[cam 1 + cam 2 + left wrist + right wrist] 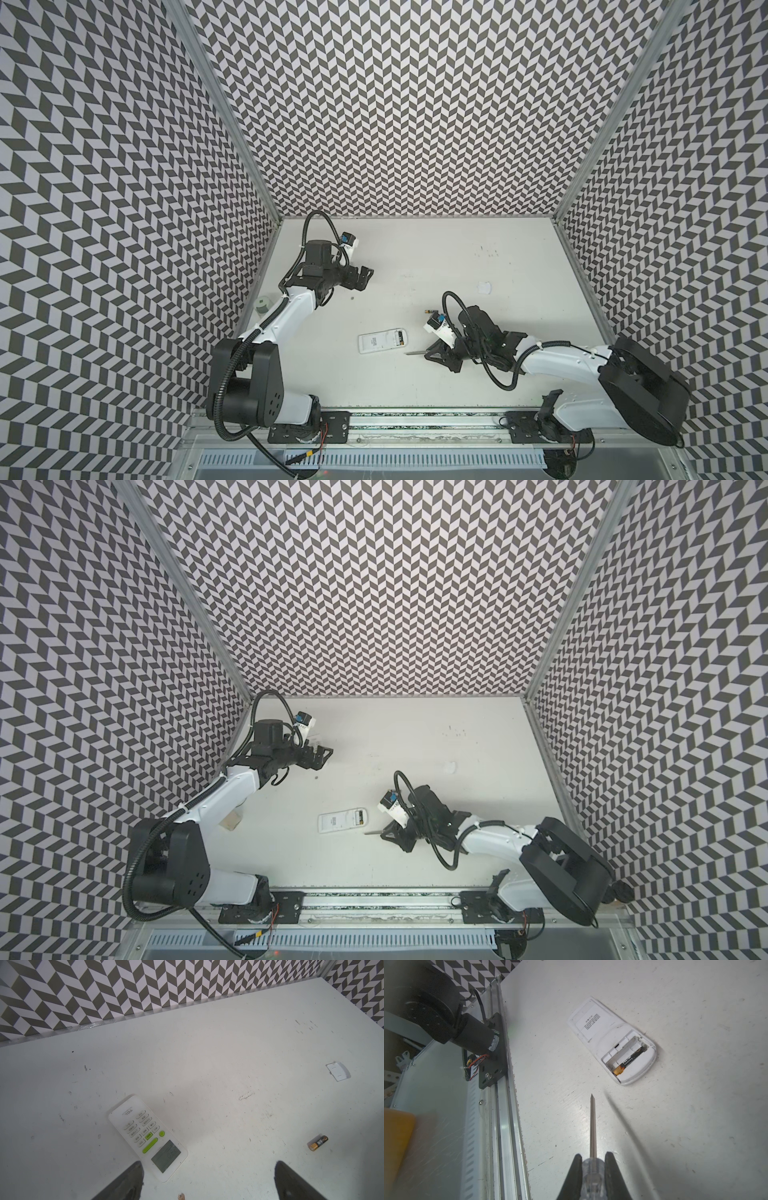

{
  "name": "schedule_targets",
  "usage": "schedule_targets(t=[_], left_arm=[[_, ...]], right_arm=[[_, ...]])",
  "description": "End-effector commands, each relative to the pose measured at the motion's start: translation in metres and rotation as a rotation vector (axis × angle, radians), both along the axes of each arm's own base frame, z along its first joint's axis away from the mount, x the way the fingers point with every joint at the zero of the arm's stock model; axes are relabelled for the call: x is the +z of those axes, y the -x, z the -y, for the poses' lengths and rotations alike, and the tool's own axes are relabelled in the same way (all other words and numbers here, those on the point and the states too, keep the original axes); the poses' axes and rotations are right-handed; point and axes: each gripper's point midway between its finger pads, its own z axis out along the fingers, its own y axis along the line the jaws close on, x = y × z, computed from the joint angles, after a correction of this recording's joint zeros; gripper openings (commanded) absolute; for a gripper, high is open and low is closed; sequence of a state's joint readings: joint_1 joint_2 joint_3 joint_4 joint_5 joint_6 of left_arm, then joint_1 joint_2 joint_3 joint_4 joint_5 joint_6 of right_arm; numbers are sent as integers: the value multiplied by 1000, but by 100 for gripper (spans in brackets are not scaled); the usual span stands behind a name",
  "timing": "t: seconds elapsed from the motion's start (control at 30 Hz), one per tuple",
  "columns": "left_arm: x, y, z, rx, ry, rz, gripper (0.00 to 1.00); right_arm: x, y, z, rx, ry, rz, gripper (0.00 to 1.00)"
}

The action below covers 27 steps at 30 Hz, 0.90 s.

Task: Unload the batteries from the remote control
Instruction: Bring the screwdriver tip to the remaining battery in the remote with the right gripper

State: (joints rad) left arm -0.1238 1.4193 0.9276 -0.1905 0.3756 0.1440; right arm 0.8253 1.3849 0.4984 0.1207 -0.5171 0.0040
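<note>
Right wrist view: on counter (695, 1105), remote control (593, 1022) face-down, bay (623, 1051) up for access. Right hand (593, 1156) pinched on clear-handled screwdriver (592, 1122), tip aimed at bay, short of it, likely to pry. Left hand (207, 1165) spread, empty. Black-gold battery (631, 1059) seated in bay; loose battery (318, 1142) on counter.

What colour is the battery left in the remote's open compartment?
The battery is black with a gold end; the right wrist view shows it best.
</note>
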Motion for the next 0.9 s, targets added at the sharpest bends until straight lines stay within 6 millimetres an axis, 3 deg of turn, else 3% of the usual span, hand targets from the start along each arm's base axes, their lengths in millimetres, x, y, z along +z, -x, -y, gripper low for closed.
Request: schedule_targets(t=[0.0, 0.23, 0.5, 0.87], left_arm=[[13, -2, -1, -9, 5, 48, 98], [13, -6, -2, -5, -4, 54, 99], [11, -3, 0, -15, 9, 55, 99], [7, -3, 2, -16, 29, 53, 99]], right_arm=[[4, 0, -15, 58, -14, 27, 0], [-2, -16, -26, 18, 8, 48, 0], [-1, -54, -25, -112, 57, 155, 0], [-4, -84, -50, -101, 74, 215, 0]])
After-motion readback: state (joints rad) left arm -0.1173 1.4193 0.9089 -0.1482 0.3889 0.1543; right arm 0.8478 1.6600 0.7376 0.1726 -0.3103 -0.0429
